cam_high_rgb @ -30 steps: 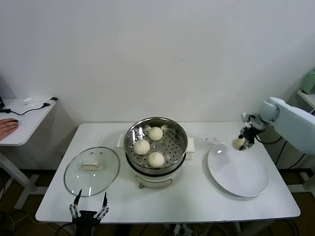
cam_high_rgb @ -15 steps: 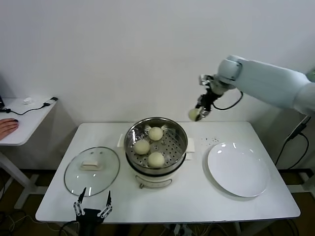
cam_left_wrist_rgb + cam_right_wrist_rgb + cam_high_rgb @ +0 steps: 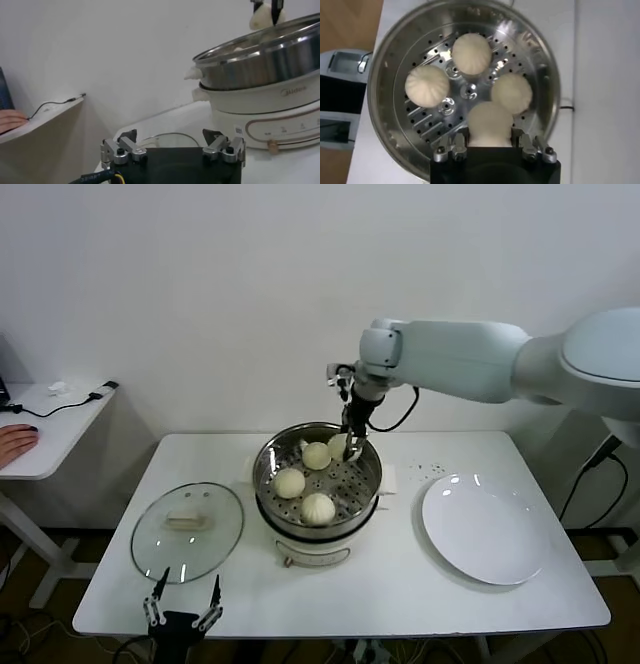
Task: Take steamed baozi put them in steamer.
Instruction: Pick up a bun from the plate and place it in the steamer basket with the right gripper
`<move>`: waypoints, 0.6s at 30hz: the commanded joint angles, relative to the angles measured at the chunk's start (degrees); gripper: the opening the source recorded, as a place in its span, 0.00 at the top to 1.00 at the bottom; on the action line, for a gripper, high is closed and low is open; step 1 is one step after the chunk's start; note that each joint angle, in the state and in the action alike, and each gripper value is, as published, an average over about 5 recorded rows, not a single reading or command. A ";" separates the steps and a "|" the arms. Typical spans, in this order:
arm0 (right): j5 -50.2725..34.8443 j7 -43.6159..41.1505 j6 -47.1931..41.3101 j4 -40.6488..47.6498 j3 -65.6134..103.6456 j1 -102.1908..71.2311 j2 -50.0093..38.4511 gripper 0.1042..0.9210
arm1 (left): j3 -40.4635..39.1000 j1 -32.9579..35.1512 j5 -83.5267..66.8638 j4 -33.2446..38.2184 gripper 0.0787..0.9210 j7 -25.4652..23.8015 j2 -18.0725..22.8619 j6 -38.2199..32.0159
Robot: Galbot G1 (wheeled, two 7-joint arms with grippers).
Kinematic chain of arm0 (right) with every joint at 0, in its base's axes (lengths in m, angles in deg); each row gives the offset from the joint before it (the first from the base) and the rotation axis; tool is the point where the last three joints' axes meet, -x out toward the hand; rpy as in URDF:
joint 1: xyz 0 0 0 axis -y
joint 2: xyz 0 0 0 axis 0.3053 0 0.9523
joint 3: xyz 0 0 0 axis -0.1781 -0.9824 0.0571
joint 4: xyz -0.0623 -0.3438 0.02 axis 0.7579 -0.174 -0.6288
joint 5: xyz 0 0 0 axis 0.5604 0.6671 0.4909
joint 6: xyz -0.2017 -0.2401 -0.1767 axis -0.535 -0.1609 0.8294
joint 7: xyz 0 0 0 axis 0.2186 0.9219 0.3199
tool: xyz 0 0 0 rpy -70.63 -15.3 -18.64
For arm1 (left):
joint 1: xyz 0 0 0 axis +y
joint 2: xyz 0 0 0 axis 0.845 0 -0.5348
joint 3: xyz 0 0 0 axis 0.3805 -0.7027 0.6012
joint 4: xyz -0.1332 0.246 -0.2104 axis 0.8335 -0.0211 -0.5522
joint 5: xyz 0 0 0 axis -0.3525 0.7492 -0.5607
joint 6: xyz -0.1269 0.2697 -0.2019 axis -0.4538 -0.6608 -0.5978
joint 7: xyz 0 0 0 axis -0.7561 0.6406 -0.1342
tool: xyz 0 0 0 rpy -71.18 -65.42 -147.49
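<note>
The steamer [image 3: 371, 474] stands mid-table, a shiny steel pot on a white base. Three steamed baozi lie on its perforated floor [image 3: 316, 455] [image 3: 290, 482] [image 3: 318, 507]. My right gripper [image 3: 348, 442] hangs just over the pot's far right rim, shut on a fourth baozi [image 3: 490, 122]. In the right wrist view that bun sits between the fingers [image 3: 459, 145], above the basket and beside the three others [image 3: 471, 53] [image 3: 427, 86] [image 3: 512, 93]. My left gripper [image 3: 181, 608] is parked at the table's front left edge, open and holding nothing.
A flat white plate [image 3: 485, 529] lies bare to the right of the steamer. The glass lid [image 3: 187, 529] with a white handle rests to the left, just beyond my left gripper. A side table [image 3: 55, 424] with a cable stands at far left.
My right arm has swung from above the plate, leftward past the wall, to over the steamer, carrying the baozi all the way. The left gripper stayed put.
</note>
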 commanded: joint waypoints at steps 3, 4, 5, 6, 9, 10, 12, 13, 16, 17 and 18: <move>-0.32 2.35 -1.64 0.43 -4.10 -4.32 3.75 0.45 | 0.15 -0.10 -0.78 -0.73 0.12 -0.09 0.11 -0.07; -0.16 2.33 -1.64 0.59 -4.09 -4.61 3.70 0.45 | 0.16 -0.20 -0.81 -0.90 0.12 -0.09 0.11 -0.07; -0.02 2.30 -1.64 0.79 -4.06 -4.91 3.68 0.45 | 0.16 -0.31 -0.82 -1.05 0.12 -0.09 0.11 -0.05; 0.07 2.28 -1.63 1.01 -4.02 -5.17 3.67 0.45 | 0.15 -0.39 -0.82 -1.17 0.12 -0.10 0.11 -0.03; 0.25 1.94 -1.56 1.74 -3.96 -5.60 3.80 0.45 | 0.14 -0.63 -0.81 -1.37 0.12 -0.12 0.06 0.07; 0.31 1.83 -1.54 1.86 -3.92 -5.65 3.84 0.45 | 0.17 -0.72 -0.81 -1.45 0.12 -0.12 0.03 0.09; 0.42 1.55 -1.58 1.95 -3.86 -5.71 3.95 0.45 | 0.23 -0.87 -0.85 -1.60 0.12 -0.12 -0.07 0.12; 0.51 1.52 -1.60 1.94 -3.84 -5.73 3.98 0.45 | 0.26 -0.92 -0.89 -1.64 0.12 -0.12 -0.12 0.12; 0.75 1.71 -1.56 2.09 -3.70 -5.89 3.97 0.44 | 0.32 -0.95 -0.98 -1.78 0.12 -0.12 -0.28 0.10; 0.77 1.78 -1.55 2.09 -3.60 -5.89 3.89 0.43 | 0.33 -0.93 -0.99 -1.81 0.12 -0.12 -0.31 0.10; 0.75 1.83 -1.55 2.04 -3.52 -5.86 3.79 0.42 | 0.33 -0.92 -0.97 -1.84 0.12 -0.12 -0.33 0.10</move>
